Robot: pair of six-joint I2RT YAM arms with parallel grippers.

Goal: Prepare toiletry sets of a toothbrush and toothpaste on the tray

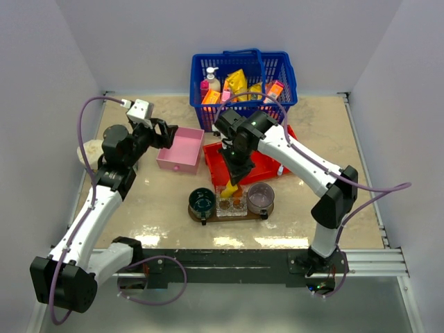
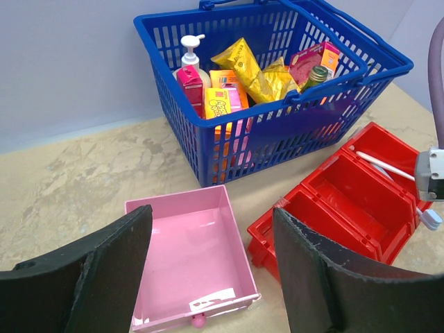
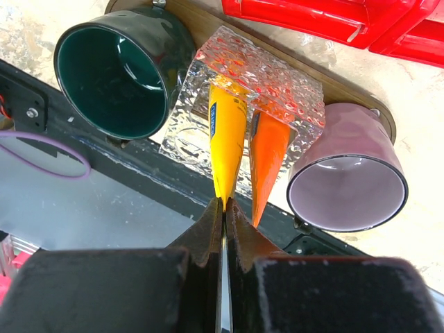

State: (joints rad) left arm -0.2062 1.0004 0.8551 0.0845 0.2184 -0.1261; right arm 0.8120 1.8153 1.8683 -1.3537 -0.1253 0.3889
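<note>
My right gripper [image 3: 223,208] is shut on the flat end of a yellow toothpaste tube [image 3: 227,142], whose cap end stands inside a clear glass holder [image 3: 277,90] on the brown tray [image 3: 347,89]. An orange toothpaste tube [image 3: 269,156] stands in the same holder beside it. In the top view the right gripper [image 1: 232,182] hangs just above the tray [image 1: 267,214]. A white toothbrush [image 2: 383,166] lies in the red bin [image 2: 354,201]. My left gripper [image 2: 208,270] is open and empty above the pink box [image 2: 187,257].
A dark green mug [image 3: 114,73] and a lilac cup [image 3: 347,184] stand on the tray at either side of the holder. A blue basket [image 1: 243,87] of goods stands at the back. The red bin [image 1: 267,161] lies just behind the tray.
</note>
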